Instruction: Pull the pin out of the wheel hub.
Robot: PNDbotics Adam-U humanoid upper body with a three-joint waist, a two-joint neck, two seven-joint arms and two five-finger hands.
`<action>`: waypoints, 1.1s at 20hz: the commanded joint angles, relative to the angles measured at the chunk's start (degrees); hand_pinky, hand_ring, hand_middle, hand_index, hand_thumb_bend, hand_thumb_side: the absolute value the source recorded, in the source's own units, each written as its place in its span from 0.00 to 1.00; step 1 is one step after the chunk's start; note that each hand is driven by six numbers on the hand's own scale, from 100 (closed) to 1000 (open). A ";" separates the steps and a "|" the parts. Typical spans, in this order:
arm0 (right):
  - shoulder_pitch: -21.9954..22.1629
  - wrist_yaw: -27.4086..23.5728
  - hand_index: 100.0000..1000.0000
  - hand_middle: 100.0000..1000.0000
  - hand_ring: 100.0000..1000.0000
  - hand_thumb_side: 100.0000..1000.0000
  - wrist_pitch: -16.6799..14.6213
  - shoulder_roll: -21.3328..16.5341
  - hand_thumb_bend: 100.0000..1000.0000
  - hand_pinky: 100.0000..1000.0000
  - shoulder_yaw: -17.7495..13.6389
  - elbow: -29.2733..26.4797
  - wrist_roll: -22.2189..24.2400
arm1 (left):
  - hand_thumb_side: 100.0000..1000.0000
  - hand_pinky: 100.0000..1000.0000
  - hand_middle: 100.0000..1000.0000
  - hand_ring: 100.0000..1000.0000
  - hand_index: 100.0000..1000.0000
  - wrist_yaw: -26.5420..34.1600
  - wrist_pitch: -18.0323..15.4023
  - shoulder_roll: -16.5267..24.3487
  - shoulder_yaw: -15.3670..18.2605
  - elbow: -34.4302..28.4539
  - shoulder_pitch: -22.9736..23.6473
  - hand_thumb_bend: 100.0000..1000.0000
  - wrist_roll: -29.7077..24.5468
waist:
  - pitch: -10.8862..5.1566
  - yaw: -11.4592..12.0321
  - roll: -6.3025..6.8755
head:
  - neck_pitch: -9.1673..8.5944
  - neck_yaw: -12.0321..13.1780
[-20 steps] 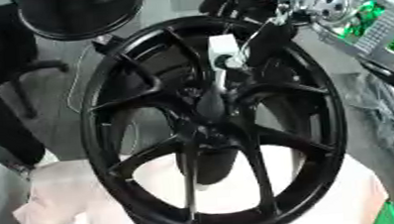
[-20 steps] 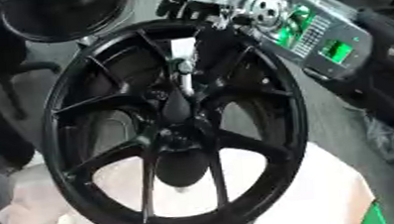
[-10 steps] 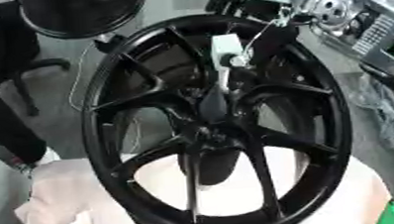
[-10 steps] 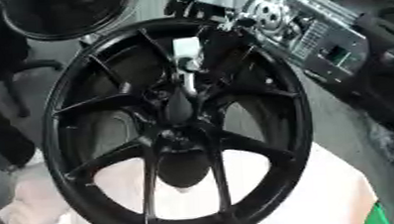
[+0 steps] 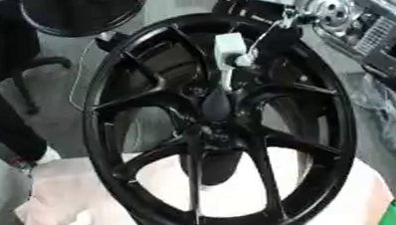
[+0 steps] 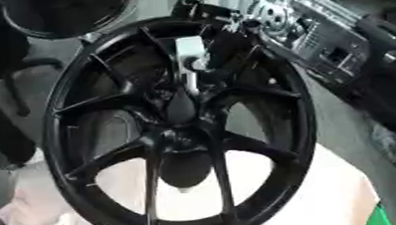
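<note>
Grey floor (image 5: pixel 64 79) (pale cloth (image 5: pixel 364 192) below), black chair (image 5: pixel 81 10) behind.

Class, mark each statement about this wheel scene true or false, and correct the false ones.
1. The wheel is black. True.
2. A white pin shows above the wheel's centre. True.
3. The robot's arm reaches in from the lower left. False: the right arm comes from the upper right.
4. A small white object lies on the cloth at lower left. True.
5. The wheel lies on a bare wooden floor. False: a pale cloth is beneath it.
</note>
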 commanded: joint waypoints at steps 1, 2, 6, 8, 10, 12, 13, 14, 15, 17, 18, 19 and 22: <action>-0.55 0.54 0.84 0.77 0.82 0.00 -0.52 -0.24 0.32 0.82 -1.11 0.75 0.05 | 0.73 0.69 0.69 0.70 0.78 0.19 0.07 0.83 0.32 -0.97 -0.40 0.25 -0.01 | -0.67 0.19 0.23 | -0.88 -0.16; -0.41 0.57 0.84 0.77 0.82 0.00 -0.60 -0.15 0.32 0.82 -1.05 0.94 0.10 | 0.73 0.70 0.69 0.70 0.78 0.21 0.07 0.78 0.30 -0.96 -0.41 0.25 -0.03 | -0.59 0.29 0.21 | -0.85 -0.23; -0.18 0.81 0.83 0.76 0.81 0.00 -0.91 -0.10 0.31 0.82 -1.07 1.57 0.29 | 0.73 0.70 0.69 0.70 0.78 0.26 0.03 0.68 0.35 -0.98 -0.42 0.25 -0.04 | -0.27 0.77 0.05 | -0.85 -0.52; -0.16 0.79 0.82 0.75 0.81 0.00 -1.10 -0.13 0.30 0.82 -1.09 1.74 0.56 | 0.74 0.70 0.69 0.70 0.78 0.30 0.04 0.64 0.32 -0.97 -0.44 0.25 -0.07 | -0.12 0.88 -0.02 | -0.83 -0.60; -0.17 0.59 0.80 0.72 0.81 0.00 -1.12 -0.19 0.30 0.81 -1.18 1.81 0.73 | 0.74 0.70 0.69 0.70 0.78 0.31 0.06 0.65 0.27 -0.96 -0.46 0.24 -0.14 | -0.01 0.93 -0.07 | -0.78 -0.66; -0.24 0.20 0.78 0.70 0.81 0.00 -0.97 -0.29 0.30 0.81 -1.31 1.74 0.65 | 0.74 0.70 0.69 0.70 0.78 0.32 0.08 0.67 0.23 -0.96 -0.51 0.24 -0.19 | 0.05 0.94 -0.10 | -0.74 -0.68; -0.29 -0.05 0.77 0.68 0.80 0.00 -0.86 -0.33 0.30 0.81 -1.37 1.63 0.54 | 0.74 0.70 0.69 0.70 0.78 0.32 0.10 0.67 0.22 -0.96 -0.53 0.24 -0.21 | 0.07 0.96 -0.12 | -0.73 -0.67; -0.35 -0.33 0.76 0.67 0.79 0.00 -0.70 -0.36 0.30 0.81 -1.42 1.51 0.37 | 0.74 0.70 0.69 0.70 0.78 0.32 0.12 0.67 0.21 -0.95 -0.55 0.24 -0.22 | 0.08 0.97 -0.13 | -0.73 -0.67; -0.40 -0.61 0.76 0.66 0.79 0.00 -0.50 -0.39 0.30 0.81 -1.45 1.41 0.15 | 0.74 0.70 0.69 0.70 0.78 0.31 0.13 0.66 0.19 -0.95 -0.58 0.24 -0.24 | 0.10 0.99 -0.15 | -0.75 -0.68; -0.42 -1.05 0.75 0.65 0.79 0.00 -0.05 -0.44 0.31 0.81 -1.41 1.35 -0.20 | 0.74 0.70 0.69 0.70 0.78 0.31 0.15 0.64 0.14 -0.95 -0.64 0.24 -0.31 | 0.13 1.06 -0.15 | -0.86 -0.70; -0.42 -1.24 0.75 0.64 0.78 0.00 0.11 -0.47 0.31 0.81 -1.37 1.33 -0.25 | 0.74 0.70 0.69 0.70 0.78 0.30 0.15 0.66 0.12 -0.95 -0.65 0.24 -0.35 | 0.15 1.09 -0.15 | -0.92 -0.71; -0.42 -1.40 0.75 0.64 0.78 0.00 0.23 -0.52 0.31 0.81 -1.34 1.31 -0.27 | 0.74 0.70 0.69 0.70 0.78 0.30 0.16 0.67 0.11 -0.96 -0.65 0.24 -0.38 | 0.17 1.12 -0.15 | -0.97 -0.71; -0.46 -1.71 0.74 0.63 0.77 0.00 0.50 -0.70 0.31 0.81 -1.37 1.15 -0.21 | 0.74 0.70 0.69 0.70 0.78 0.29 0.17 0.70 0.09 -0.95 -0.62 0.24 -0.48 | 0.18 1.12 -0.16 | -1.05 -0.67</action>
